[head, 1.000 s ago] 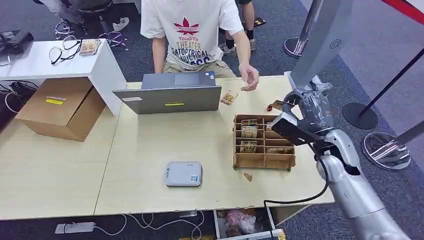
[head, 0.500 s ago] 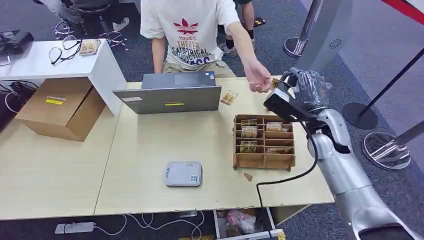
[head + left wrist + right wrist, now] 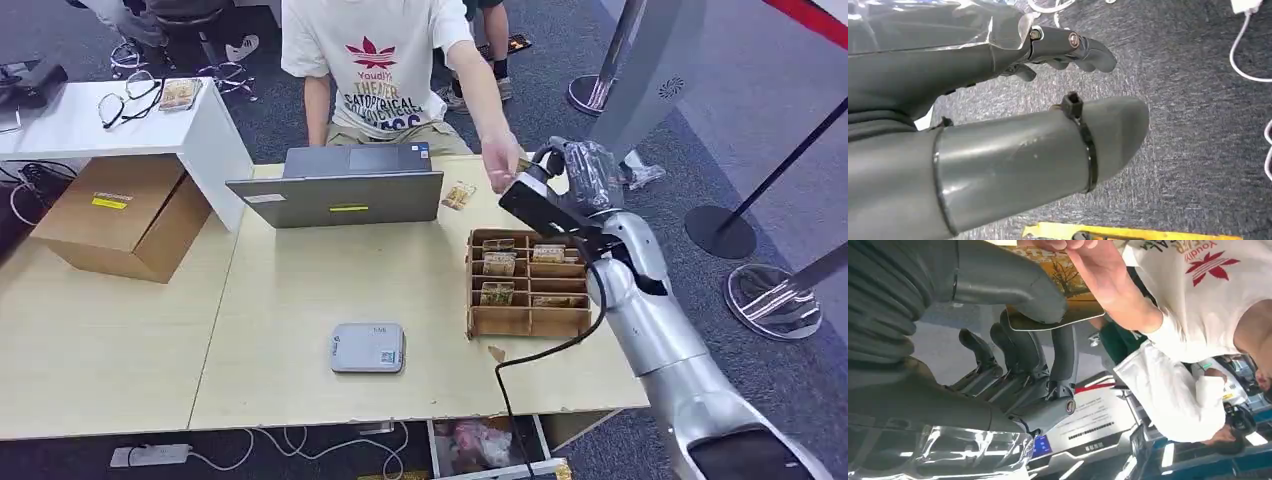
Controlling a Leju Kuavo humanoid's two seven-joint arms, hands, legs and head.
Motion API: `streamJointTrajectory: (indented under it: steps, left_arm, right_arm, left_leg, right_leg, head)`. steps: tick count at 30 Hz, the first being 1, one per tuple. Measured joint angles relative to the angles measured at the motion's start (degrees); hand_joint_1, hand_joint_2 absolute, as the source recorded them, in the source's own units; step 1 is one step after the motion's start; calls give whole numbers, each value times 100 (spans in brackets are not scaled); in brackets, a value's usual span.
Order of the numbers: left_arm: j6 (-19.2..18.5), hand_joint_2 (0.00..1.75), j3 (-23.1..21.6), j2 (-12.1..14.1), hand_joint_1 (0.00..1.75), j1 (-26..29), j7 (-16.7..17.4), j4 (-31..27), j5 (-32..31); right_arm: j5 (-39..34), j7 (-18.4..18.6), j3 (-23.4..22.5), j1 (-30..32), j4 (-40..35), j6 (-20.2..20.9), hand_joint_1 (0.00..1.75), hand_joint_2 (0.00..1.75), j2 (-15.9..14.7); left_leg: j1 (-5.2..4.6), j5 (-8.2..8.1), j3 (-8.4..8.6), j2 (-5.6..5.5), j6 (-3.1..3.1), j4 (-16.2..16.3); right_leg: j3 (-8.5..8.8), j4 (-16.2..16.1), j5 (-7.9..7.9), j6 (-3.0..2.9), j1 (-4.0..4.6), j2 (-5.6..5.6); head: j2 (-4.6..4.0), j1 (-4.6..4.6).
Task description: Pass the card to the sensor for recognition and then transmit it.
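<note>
Handover under way in the upper right of the head view. Right hand (image 3: 572, 175) raised over the far edge of the pale wooden table (image 3: 300, 290), pinching a thin yellow-brown printed card (image 3: 1068, 295) between thick grey thumb (image 3: 1013, 287) and darker fingers (image 3: 1063, 355). Person's hand (image 3: 500, 170) reaching in from the upper centre, fingertips already on the far end of the same card in the right wrist view. Left hand (image 3: 1063, 45) hanging low over grey carpet, fingers loosely curled, holding nothing.

Risks, as a judgement: letting go before the person has a firm pinch, so the card drops toward the open brown wooden compartment rack (image 3: 527, 285) or off the table edge. Holding on too long against a pull, bending or creasing the card. Reaching further forward, crowding the person's wrist. Flat grey square sensor pad (image 3: 367, 347) at lower centre, well apart from the exchange; whether the card was read there cannot be told.
</note>
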Motion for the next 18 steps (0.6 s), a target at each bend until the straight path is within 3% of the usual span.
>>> streamJointTrajectory:
  steps: [2,3,4,5,18]
  left_arm:
    - [-2,0,-52,0,0,0,0,0,-43]
    - [-7,0,-83,0,0,1,0,0,-87]
    - [-22,0,-103,0,0,0,0,0,-118]
    - [-22,0,-122,0,0,1,0,0,-138]
    - [-52,0,-284,0,0,17,2,0,-253]
  right_arm:
    - [0,0,13,1,52,0,154,175,15]
    - [0,0,20,1,79,-2,134,175,22]
    - [-2,0,22,2,98,-4,54,175,28]
    - [-9,-4,26,4,116,-7,0,175,33]
    - [4,-39,100,106,293,-138,0,175,41]
  left_leg:
    - [0,0,0,-1,0,0]
    - [0,0,0,-1,0,0]
    - [0,0,0,-1,0,0]
    - [0,0,0,-1,0,0]
    - [0,0,1,0,0,0]
  right_leg:
    - [0,0,0,0,0,0]
    - [0,-1,0,0,0,0]
    - [0,-1,0,0,0,1]
    - [0,-1,0,0,0,1]
    - [-1,0,0,0,0,1]
  head:
    - [0,0]
    - [0,0]
    - [0,0]
    - [0,0]
    - [0,0]
